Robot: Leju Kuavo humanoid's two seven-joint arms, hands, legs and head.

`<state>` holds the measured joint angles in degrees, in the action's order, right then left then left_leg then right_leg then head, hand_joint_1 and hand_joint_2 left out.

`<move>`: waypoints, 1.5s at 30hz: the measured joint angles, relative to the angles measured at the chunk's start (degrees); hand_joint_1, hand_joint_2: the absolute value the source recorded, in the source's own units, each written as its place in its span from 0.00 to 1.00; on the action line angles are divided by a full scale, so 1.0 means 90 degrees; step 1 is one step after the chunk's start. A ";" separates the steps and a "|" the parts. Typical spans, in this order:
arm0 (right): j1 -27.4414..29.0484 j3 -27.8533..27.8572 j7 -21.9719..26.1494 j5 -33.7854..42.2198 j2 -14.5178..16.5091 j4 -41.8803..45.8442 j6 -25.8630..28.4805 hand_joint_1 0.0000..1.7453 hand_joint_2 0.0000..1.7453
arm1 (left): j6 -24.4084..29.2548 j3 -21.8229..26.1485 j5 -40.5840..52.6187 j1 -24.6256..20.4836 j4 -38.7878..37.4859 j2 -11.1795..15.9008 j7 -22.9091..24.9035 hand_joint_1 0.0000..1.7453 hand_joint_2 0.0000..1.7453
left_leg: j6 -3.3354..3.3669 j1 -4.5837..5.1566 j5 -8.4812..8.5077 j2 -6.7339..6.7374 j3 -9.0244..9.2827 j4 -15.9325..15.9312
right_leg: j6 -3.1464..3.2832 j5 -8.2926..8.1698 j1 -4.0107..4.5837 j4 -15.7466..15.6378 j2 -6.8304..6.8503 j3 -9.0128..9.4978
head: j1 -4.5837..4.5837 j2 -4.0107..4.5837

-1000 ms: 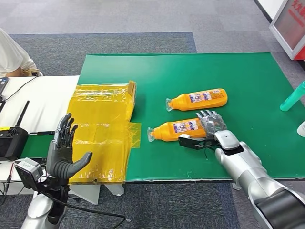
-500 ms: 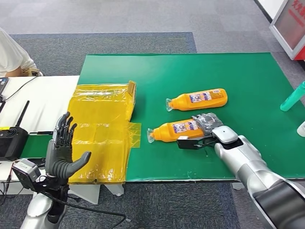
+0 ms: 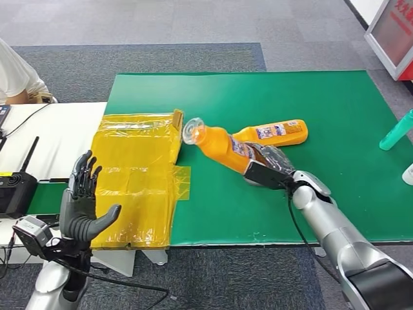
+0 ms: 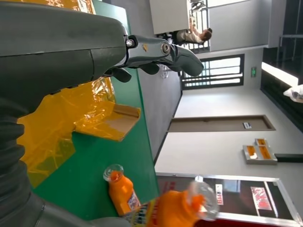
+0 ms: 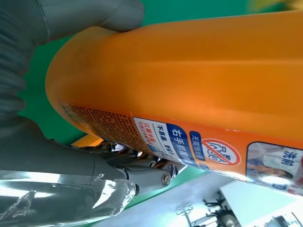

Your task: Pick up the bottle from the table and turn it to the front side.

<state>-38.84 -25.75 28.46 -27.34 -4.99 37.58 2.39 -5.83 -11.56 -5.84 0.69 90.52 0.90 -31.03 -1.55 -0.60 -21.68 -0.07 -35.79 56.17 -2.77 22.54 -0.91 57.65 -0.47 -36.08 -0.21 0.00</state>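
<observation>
right robot hand [image 3: 273,163] clamped around the fat bottom end of the orange bottle [image 3: 221,144], holding it up off the green surface [image 3: 312,97], tilted, clear cap pointing to the far left. seen close in the right wrist view too: bottle [image 5: 200,80], thick thumb on one side, darker fingers [image 5: 146,172] under the label side. looks like smooth hard plastic, so likely slippery and a bit squishy if squeezed hard. full of orange stuff, so probably a little heavy at the fat end. best to hold at the wide body, not at the thin neck or cap. label wrap may slide under the fingers while turning, so a firm, even hold seems wise. second orange bottle [image 3: 273,133] lying flat on the surface just behind, very near the held one; could get bumped. yellow taped box [image 3: 136,174] lying to the left. left robot hand [image 3: 80,200] up at the near left, fingers spread apart, holding nothing.
</observation>
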 joint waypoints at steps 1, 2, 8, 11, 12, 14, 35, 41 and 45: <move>0.0091 0.0123 0.0057 0.0260 0.0001 0.0203 -0.0119 1.00 1.00 | 0.0028 -0.0001 -0.0006 -0.0020 -0.0004 0.0012 -0.0008 0.00 1.00 | 0.0000 0.0000 0.0000 0.0000 -0.0001 0.0000 | 0.0000 0.0001 0.0000 0.0000 0.0001 0.0000 | 0.0001 0.0000; 0.0211 0.0244 0.0101 0.0569 0.0006 0.0449 -0.0247 1.00 1.00 | 0.0066 -0.0003 -0.0007 -0.0050 -0.0015 0.0027 -0.0014 0.00 1.00 | 0.0000 0.0000 0.0000 -0.0002 -0.0001 0.0000 | 0.0000 0.0002 0.0001 0.0000 0.0005 0.0001 | 0.0001 0.0000; 0.1251 0.0776 0.0355 0.2401 0.0284 0.2147 -0.0590 1.00 1.00 | 0.0328 -0.0063 -0.0019 -0.0535 -0.0305 0.0118 0.0005 0.00 1.00 | -0.0002 -0.0001 0.0002 -0.0009 -0.0003 0.0000 | 0.0003 0.0003 0.0002 0.0001 0.0012 -0.0001 | 0.0001 0.0000; 0.1631 0.0767 0.0585 0.2387 0.0493 0.2800 -0.0131 1.00 1.00 | 0.0431 -0.0125 -0.0358 -0.0953 -0.0546 0.0089 0.0230 0.00 1.00 | -0.0005 -0.0001 0.0005 -0.0009 -0.0004 0.0000 | 0.0004 0.0002 0.0002 0.0001 0.0013 -0.0003 | 0.0001 0.0000; 0.1722 0.0741 0.0654 0.2328 0.0556 0.3007 0.0089 1.00 1.00 | 0.0418 -0.0145 -0.0551 -0.1107 -0.0651 0.0069 0.0320 0.00 1.00 | -0.0006 -0.0001 0.0006 -0.0009 -0.0004 0.0000 | 0.0004 0.0001 0.0002 0.0001 0.0013 -0.0003 | 0.0000 0.0000; 0.1857 0.0655 0.0707 0.2277 0.0647 0.3404 0.0433 1.00 1.00 | 0.0332 -0.0196 -0.0960 -0.1418 -0.0870 0.0025 0.0449 0.00 1.00 | -0.0008 -0.0001 0.0008 -0.0009 -0.0004 0.0000 | 0.0006 -0.0001 0.0002 0.0001 0.0012 -0.0003 | 0.0000 0.0000; 0.1475 0.0140 0.0889 0.2334 0.1109 0.3042 0.1448 1.00 1.00 | -0.1016 -0.2333 -0.1535 -0.3390 -0.1686 -0.0619 0.1281 0.00 1.00 | -0.0006 0.0000 0.0010 -0.0009 -0.0006 0.0001 | 0.0002 -0.0007 -0.0001 0.0001 0.0012 -0.0002 | 0.0001 0.0000; 0.1173 0.0062 0.0902 0.2250 0.1192 0.2431 0.1492 1.00 1.00 | -0.1209 -0.2803 -0.1483 -0.3581 -0.1897 -0.0687 0.1345 0.00 1.00 | -0.0007 0.0000 0.0011 -0.0009 -0.0005 0.0001 | 0.0002 -0.0007 0.0000 0.0002 0.0011 -0.0003 | 0.0001 0.0000; 0.1091 0.0047 0.0918 0.2203 0.1208 0.2220 0.1517 1.00 1.00 | -0.1257 -0.2877 -0.1483 -0.3631 -0.1993 -0.0682 0.1346 0.00 1.00 | -0.0006 0.0000 0.0011 -0.0009 -0.0006 0.0001 | 0.0002 -0.0006 0.0000 0.0002 0.0011 -0.0003 | 0.0002 0.0000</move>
<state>-29.03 -25.32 36.73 -7.51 5.89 57.56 16.04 -17.14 -37.45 -19.19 -31.99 72.58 -5.25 -18.91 -1.61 -0.60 -21.58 -0.15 -35.84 56.18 -2.76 22.48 -0.91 57.66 -0.37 -36.10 -0.20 0.00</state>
